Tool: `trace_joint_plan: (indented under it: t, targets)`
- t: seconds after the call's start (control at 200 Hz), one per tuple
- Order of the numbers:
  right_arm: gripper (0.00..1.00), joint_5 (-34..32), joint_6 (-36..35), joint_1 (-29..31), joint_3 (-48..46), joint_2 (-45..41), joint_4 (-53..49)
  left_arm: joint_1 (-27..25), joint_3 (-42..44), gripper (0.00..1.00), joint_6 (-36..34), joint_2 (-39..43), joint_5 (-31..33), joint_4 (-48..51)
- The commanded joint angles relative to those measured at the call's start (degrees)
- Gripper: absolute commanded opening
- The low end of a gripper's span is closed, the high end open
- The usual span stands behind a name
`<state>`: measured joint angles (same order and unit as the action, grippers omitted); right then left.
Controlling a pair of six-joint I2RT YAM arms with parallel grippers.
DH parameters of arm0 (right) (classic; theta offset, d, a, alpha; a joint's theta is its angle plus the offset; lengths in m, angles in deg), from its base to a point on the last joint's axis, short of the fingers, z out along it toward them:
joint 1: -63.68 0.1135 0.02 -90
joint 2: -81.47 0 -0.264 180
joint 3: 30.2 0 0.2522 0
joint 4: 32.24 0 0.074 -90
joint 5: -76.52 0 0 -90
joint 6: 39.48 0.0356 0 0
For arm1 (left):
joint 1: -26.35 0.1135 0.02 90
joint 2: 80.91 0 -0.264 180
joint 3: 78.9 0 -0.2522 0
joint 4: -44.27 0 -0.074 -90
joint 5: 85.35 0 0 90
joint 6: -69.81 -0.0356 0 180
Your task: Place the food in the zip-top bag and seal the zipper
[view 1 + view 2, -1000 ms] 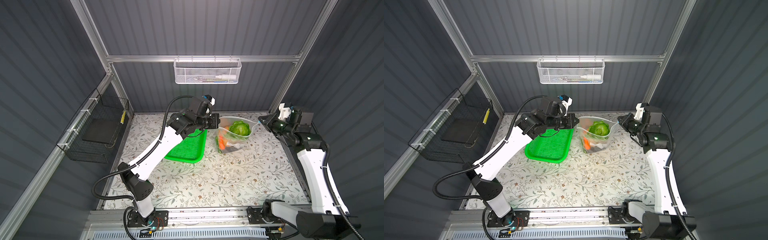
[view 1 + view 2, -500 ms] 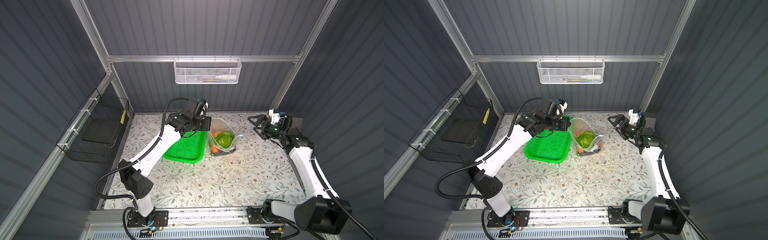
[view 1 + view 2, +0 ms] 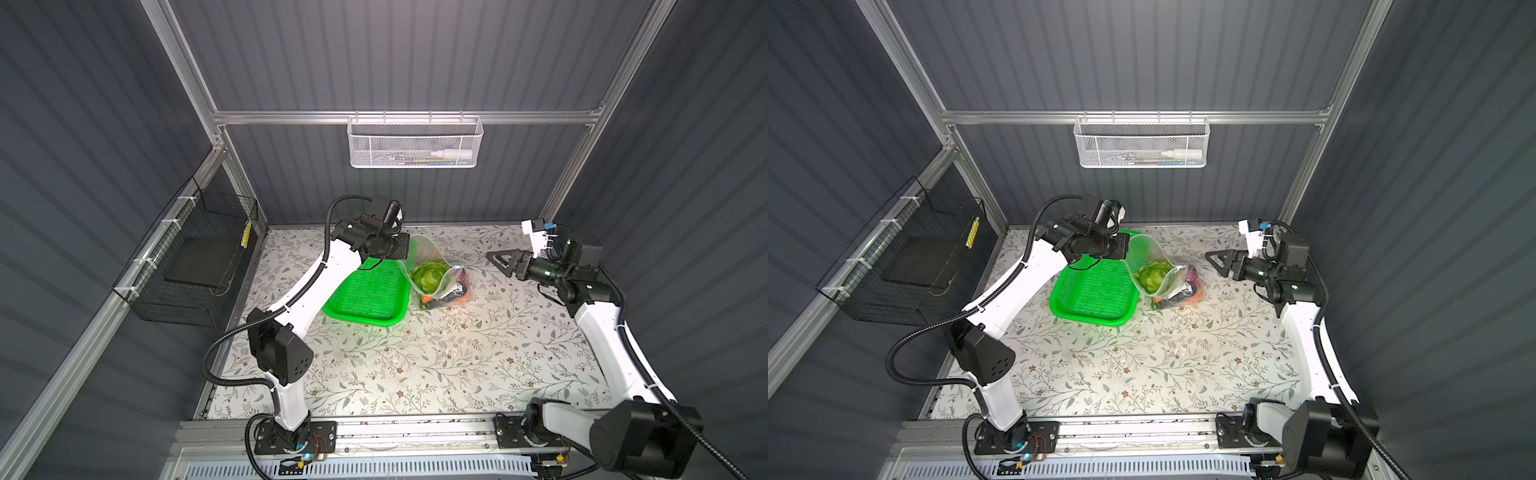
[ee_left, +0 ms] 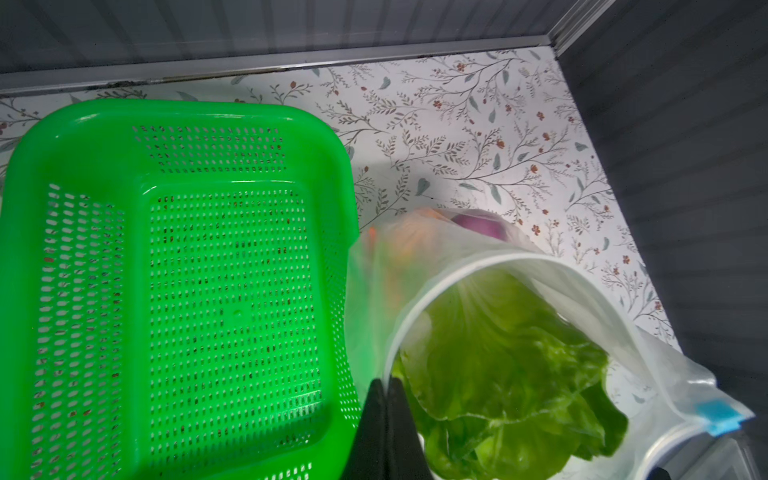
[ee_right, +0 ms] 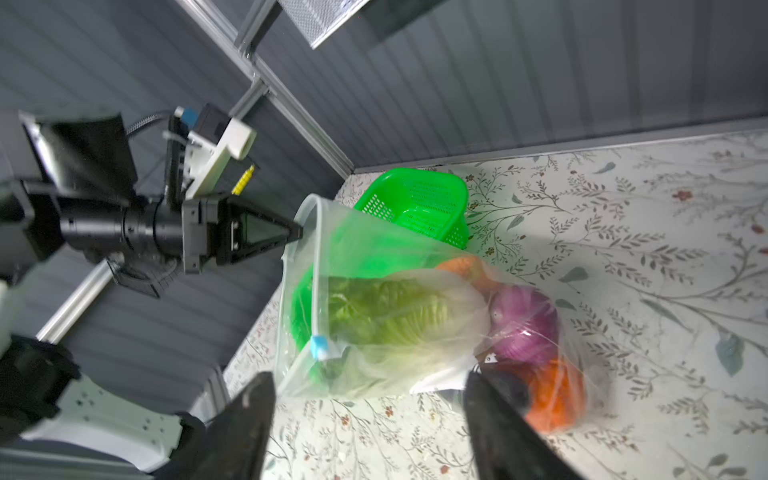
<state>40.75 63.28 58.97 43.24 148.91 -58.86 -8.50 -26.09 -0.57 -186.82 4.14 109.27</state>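
You have one clear zip-top bag point(image 5: 374, 249) with one light-blue slider point(image 5: 319, 346). Through the plastic you can count one green cabbage point(image 5: 386, 309), one purple onion point(image 5: 523, 324), two orange pieces point(image 5: 555, 401) and one dark piece point(image 5: 509, 390). On the tabletop point(image 3: 457, 365) stands one green basket point(image 3: 365, 291); the walls point(image 3: 457, 62) carry one white mesh basket point(image 3: 415, 147) and one black wire basket point(image 3: 199, 257)

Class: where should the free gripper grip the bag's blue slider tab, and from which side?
Probably pinch the slider tab across its flat faces, from the right gripper's side: it sits at the zipper end nearest it, while the left gripper pins the far end.
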Motion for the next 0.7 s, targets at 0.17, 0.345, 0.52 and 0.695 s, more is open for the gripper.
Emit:
trace_joint_plan:
  t: [0.17, 0.345, 0.52, 0.695]
  targets:
    - [0.41, -3.64, -12.09, 5.99, -2.69, -0.29, 2.89, 1.54, -3.48, 0.0, -3.0, -1.75, -1.38, 1.13]
    - [0.5, -2.4, -24.76, 10.12, -4.42, -0.86, 4.05, 1.54, -3.01, 0.0, -2.93, -1.34, -1.71, 0.18]
    - [0.48, -2.22, -29.04, 10.16, -6.37, -0.01, 9.53, 1.54, -1.15, 0.0, -2.37, -0.64, -2.63, -1.15]
    - [0.43, -1.37, -31.38, 10.18, -6.15, 2.93, 13.69, 1.54, -0.85, 0.0, -2.07, -0.65, -3.53, -1.07]
